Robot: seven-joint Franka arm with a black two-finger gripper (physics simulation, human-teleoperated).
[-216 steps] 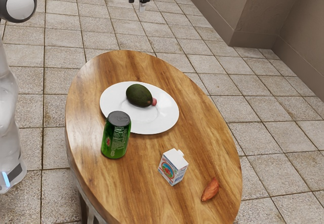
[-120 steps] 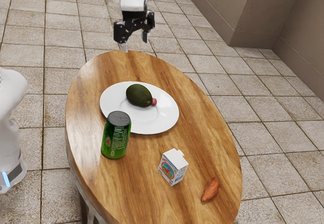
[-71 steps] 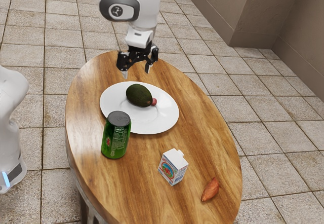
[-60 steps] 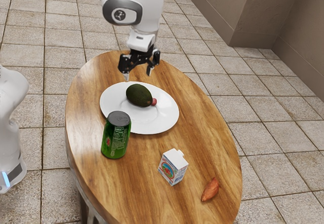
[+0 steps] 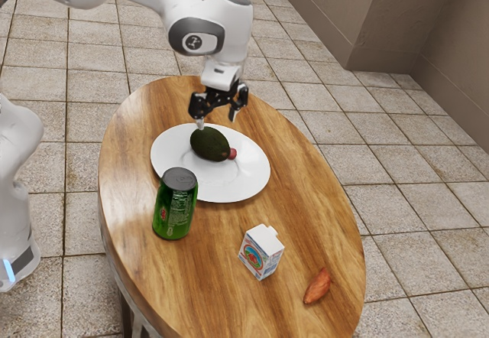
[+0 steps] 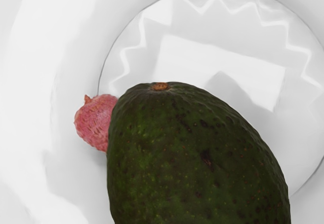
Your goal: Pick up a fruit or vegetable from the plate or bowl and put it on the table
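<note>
Exterior view: our gripper [image 5: 217, 121] is at the plate [image 5: 250, 182], close over the dark green avocado [image 5: 208, 145]. The end effector is wide: its two fingers stand well apart, with nothing clamped between them. We cannot tell whether either fingertip touches the avocado. The avocado lies on its side on the plate, beside a small pink fruit or vegetable [image 5: 233, 154]. Both are candidates; we judge the avocado to be the target, given the gripper's position. The soda can [image 5: 174, 205], the small carton [image 5: 261, 252] and a reddish-brown root [image 5: 317, 287] rest on the table [image 5: 313, 208], outside the plate. We do not count the root as a result, since the plate holds its own candidates.

Wrist view: the avocado lies large beneath our hand, its stem end exposed. The pink item sits against or just beside its flank, and white plate surface lies under both. We see no sign of lift.

Progress: the approach is nearly complete, in our judgement. Four steps remain: lower and align the gripper around the avocado, close on it, raise it past the plate rim, and release it on the wood. When closing, we should avoid catching the pink item
</note>
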